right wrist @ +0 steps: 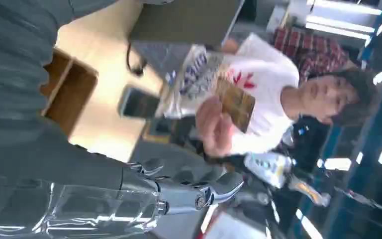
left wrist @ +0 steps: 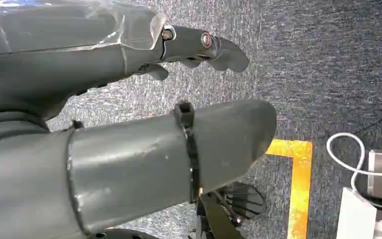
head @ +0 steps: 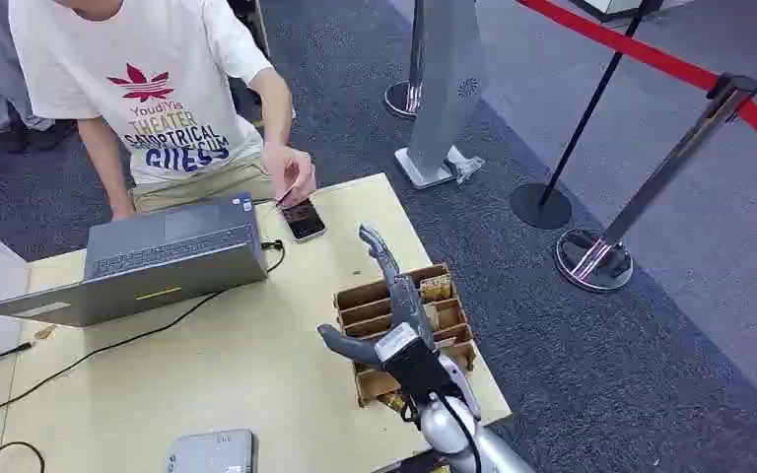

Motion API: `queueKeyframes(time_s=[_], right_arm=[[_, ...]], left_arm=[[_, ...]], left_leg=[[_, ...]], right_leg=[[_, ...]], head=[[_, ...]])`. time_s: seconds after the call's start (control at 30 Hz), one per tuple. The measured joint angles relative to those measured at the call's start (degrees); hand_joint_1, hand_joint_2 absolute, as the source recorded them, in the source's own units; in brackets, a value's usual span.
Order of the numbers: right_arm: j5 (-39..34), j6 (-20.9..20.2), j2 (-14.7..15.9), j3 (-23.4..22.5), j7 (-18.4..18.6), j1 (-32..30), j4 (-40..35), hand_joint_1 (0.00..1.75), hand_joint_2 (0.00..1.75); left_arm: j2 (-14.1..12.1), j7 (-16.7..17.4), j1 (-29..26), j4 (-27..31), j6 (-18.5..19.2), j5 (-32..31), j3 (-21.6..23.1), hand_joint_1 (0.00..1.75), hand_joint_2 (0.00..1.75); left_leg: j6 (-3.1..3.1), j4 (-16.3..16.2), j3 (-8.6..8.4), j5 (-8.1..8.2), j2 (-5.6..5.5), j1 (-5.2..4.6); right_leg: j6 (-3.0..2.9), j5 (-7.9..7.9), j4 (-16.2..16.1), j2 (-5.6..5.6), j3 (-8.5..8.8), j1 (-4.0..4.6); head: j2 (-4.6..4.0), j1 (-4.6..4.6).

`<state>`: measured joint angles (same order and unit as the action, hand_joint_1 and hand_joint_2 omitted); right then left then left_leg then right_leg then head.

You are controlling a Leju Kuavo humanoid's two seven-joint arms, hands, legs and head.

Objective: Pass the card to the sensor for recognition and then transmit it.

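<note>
A person at the far side of the table holds a brown card [right wrist: 236, 103] in one hand [head: 291, 175], just above a dark phone [head: 304, 220] lying flat on the tabletop. My right hand [head: 394, 315] hovers over a slotted cardboard box [head: 355, 301], fingers stretched toward the phone and holding nothing. It is about a hand's length short of the card. In the right wrist view the phone [right wrist: 138, 103] lies beyond my fingers [right wrist: 199, 196]. My left hand [left wrist: 129, 124] hangs over the carpet with nothing in it, fingers apart.
An open grey laptop [head: 158, 256] with a black cable stands at the table's [head: 256, 365] far left. A small grey device [head: 212, 453] sits at the near edge. Stanchion bases [head: 591, 258] and a grey floor stand [head: 444, 89] are on the carpet to the right.
</note>
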<state>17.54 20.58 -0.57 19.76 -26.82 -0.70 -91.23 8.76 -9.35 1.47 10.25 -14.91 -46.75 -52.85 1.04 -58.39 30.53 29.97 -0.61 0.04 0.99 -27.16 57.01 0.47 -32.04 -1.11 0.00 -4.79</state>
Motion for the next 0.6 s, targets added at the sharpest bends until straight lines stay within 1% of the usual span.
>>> queueKeyframes(time_s=[0.1,0.2,0.3,0.5,0.6], right_arm=[[5.49,5.38,0.0,0.33,-0.92,0.61,0.15,0.0,1.75],[9.69,9.06,0.02,0.85,-0.96,1.33,0.33,0.0,1.75],[13.72,11.78,0.15,1.47,-0.74,2.22,0.59,0.0,1.75],[20.69,16.69,0.59,2.87,0.96,4.88,1.73,0.0,1.75],[22.54,18.06,1.03,3.41,1.33,6.55,2.88,0.0,1.75]], left_arm=[[0.0,0.0,0.01,-0.2,-0.2,0.13,0.0,0.0,0.0],[0.02,-0.04,0.01,-0.22,-0.37,0.11,-0.02,0.0,0.0],[0.04,-0.39,0.04,-0.24,-0.74,-0.09,-0.02,0.0,0.0],[0.04,-0.57,0.09,-0.57,-0.94,-0.59,-0.02,0.0,0.0],[0.02,-0.63,0.11,-0.61,-0.99,-0.68,-0.02,0.0,0.0]], left_leg=[[0.0,0.0,0.0,0.0,0.0,0.0],[0.0,0.0,0.0,0.0,0.0,0.0],[0.0,0.0,-0.01,0.0,0.0,0.0],[0.0,0.0,-0.01,0.0,0.01,0.0],[0.0,0.0,-0.01,0.0,0.0,0.0]], right_leg=[[0.0,0.0,0.0,0.0,0.0,0.0],[0.0,0.0,0.0,0.0,0.0,0.0],[0.0,0.0,0.0,0.0,0.0,0.0],[0.0,0.0,0.0,0.01,0.0,0.0],[0.0,0.01,0.0,0.0,0.01,0.0]], head=[[0.0,0.0],[0.0,0.0],[0.0,-0.02],[0.0,0.0],[0.0,-0.02]])
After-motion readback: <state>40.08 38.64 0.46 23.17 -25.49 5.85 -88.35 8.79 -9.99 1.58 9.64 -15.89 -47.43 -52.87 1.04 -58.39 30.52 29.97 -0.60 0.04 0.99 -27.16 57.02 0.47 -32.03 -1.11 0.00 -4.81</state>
